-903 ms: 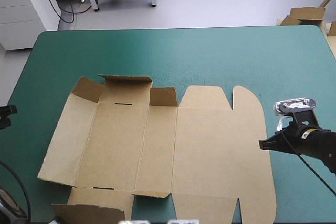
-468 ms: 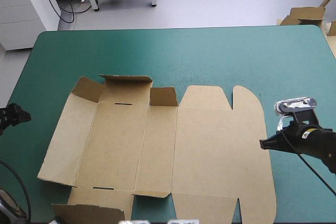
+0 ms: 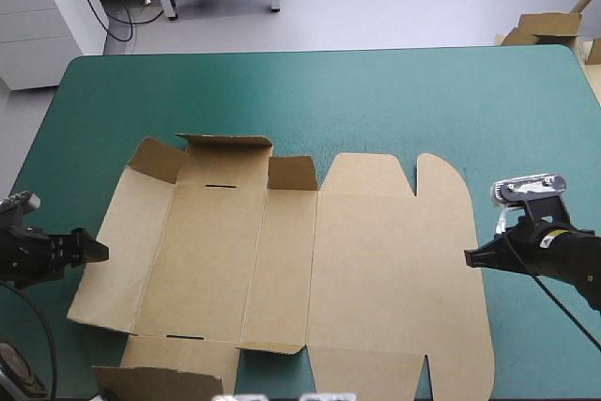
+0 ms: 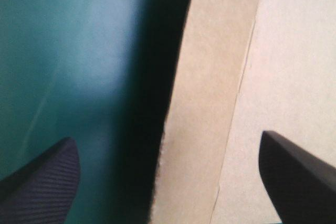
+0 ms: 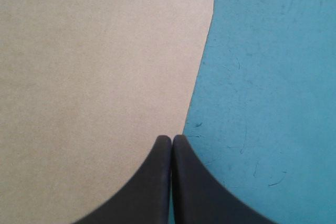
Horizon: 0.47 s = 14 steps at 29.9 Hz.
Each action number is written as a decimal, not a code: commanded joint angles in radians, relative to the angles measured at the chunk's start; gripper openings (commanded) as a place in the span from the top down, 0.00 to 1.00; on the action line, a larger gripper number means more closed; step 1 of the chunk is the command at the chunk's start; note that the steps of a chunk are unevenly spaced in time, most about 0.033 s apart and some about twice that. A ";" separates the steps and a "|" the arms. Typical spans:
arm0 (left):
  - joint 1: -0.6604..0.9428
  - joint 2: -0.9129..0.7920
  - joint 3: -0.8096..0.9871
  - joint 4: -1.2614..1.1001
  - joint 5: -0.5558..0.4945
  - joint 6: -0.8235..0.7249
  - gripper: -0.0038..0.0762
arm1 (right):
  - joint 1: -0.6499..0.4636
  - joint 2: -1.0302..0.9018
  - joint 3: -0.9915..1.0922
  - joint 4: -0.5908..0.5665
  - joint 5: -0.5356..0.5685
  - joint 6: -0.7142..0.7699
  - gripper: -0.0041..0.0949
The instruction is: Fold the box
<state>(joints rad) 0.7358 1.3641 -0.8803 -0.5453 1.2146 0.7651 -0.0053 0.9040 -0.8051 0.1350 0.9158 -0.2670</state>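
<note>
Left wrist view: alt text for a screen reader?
The open left tool frames the left edge of the brown box: board on one side, teal-green cover on the other, a dark shadow along the edge.

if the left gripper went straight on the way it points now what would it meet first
Probably the left edge of the box, just ahead of the open left gripper; its height over the board is unclear.
</note>
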 commanded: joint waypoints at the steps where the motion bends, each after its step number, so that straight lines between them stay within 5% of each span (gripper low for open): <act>1: -0.026 -0.025 0.022 -0.045 0.037 0.037 0.14 | -0.008 -0.009 -0.024 0.001 -0.047 -0.005 0.98; 14: -0.145 -0.025 0.102 -0.048 0.003 0.042 0.17 | -0.008 -0.009 -0.024 0.001 -0.047 -0.005 0.98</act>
<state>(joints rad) 0.6026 1.3641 -0.7614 -0.5502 1.1983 0.8069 -0.0053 0.9040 -0.8051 0.1350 0.9158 -0.2670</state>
